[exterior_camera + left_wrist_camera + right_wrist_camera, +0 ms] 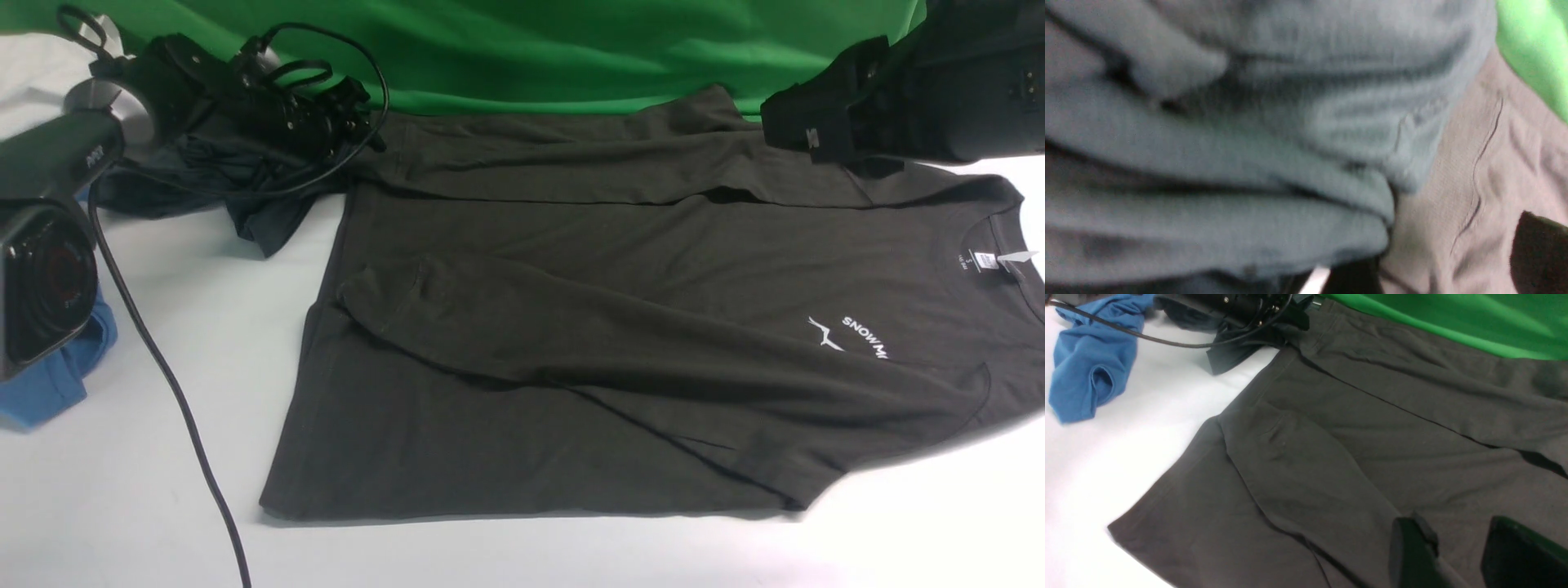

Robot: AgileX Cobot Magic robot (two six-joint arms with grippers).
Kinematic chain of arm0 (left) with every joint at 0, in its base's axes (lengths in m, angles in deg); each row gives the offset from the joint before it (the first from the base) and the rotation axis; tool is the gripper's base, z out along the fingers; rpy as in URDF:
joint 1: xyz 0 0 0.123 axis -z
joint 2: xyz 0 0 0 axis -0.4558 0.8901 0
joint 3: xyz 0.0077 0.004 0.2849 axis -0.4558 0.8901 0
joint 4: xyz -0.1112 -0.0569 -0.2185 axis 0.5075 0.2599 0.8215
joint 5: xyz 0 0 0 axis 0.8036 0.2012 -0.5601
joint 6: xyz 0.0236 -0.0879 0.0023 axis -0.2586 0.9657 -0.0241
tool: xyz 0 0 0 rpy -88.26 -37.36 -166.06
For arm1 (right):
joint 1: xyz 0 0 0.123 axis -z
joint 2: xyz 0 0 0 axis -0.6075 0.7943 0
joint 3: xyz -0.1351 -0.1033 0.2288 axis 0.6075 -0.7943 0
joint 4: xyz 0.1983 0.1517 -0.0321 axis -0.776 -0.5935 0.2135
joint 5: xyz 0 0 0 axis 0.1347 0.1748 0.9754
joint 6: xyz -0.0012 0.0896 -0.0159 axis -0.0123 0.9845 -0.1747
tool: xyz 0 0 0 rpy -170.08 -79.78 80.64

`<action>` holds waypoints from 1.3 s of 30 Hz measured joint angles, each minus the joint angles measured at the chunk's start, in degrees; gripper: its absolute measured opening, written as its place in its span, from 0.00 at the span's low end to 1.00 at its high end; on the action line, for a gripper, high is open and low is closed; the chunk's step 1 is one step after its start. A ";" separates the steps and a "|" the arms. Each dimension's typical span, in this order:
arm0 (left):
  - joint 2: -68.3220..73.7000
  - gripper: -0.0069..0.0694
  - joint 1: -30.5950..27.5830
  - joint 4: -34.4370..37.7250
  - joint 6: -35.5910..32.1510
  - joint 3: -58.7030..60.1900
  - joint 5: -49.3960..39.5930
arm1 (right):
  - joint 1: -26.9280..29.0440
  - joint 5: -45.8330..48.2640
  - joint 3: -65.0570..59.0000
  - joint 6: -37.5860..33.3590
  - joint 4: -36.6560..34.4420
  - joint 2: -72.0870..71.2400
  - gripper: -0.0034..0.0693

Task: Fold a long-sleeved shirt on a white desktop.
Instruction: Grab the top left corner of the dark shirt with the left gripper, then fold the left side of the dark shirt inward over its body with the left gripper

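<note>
The long-sleeved shirt [620, 343] lies flat on the white desktop [122, 506], dark brownish-black, collar and white lettering to the right, hem to the left. Both sleeves are folded across the body. My left gripper [366, 131] is low at the shirt's far hem corner. In the left wrist view its dark fingers [1543, 253] stand apart, with wrinkled shirt fabric [1478, 171] in the gap. My right gripper [780, 131] hovers over the far shoulder. Its fingers [1412, 547] are parted above the shirt [1372, 428] with nothing between them.
A crumpled charcoal blue-grey garment [245, 196] lies under the left arm, against the shirt's hem. A bright blue garment [57, 376] sits at the left edge. A black cable [180, 408] trails across the desktop. Green cloth [531, 49] backs the scene.
</note>
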 joint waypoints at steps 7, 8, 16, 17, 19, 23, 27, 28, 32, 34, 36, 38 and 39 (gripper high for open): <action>0.04 0.44 0.00 0.00 -1.63 0.00 0.48 | 0.00 0.00 0.00 1.05 0.00 0.00 0.38; 0.04 0.33 -0.06 0.01 -1.99 0.00 0.48 | 0.00 0.00 0.00 1.16 0.00 0.00 0.38; 0.04 0.14 -1.14 1.27 -2.94 0.00 -2.38 | 0.00 0.12 0.00 1.95 0.00 0.00 0.38; 0.04 0.13 -1.38 1.84 -3.98 0.00 -3.37 | 0.00 0.17 0.00 2.32 0.00 0.00 0.38; -0.20 0.13 -1.52 2.10 -5.14 0.00 -4.53 | 0.00 0.23 0.00 2.53 0.00 0.00 0.38; -3.08 0.13 -1.53 2.10 -6.95 0.00 -7.19 | 0.00 0.35 0.00 2.85 0.00 0.00 0.38; -8.13 0.13 -1.40 2.83 -7.69 0.00 -8.98 | 0.00 1.00 0.00 4.27 -0.06 0.00 0.38; -9.52 0.13 -1.35 2.88 -7.76 0.00 -9.78 | 0.00 1.28 0.00 4.49 -0.11 0.00 0.38; -13.77 0.13 -1.11 2.56 -7.95 -0.10 -15.25 | 0.00 2.81 0.05 4.65 -0.17 0.00 0.38; -15.36 0.13 -0.62 0.83 -7.88 -0.10 -17.48 | 0.00 3.47 0.05 4.65 -0.17 0.00 0.38; -16.69 0.13 0.33 -2.84 -7.59 0.46 -18.57 | 0.00 3.90 0.05 4.50 -0.17 0.00 0.38; -17.64 0.13 1.23 -6.26 -7.39 1.37 -19.39 | 0.00 4.18 0.05 4.38 -0.17 0.00 0.38; -18.28 0.13 1.91 -8.60 -7.02 2.62 -20.39 | 0.00 4.41 0.05 4.17 -0.17 0.00 0.38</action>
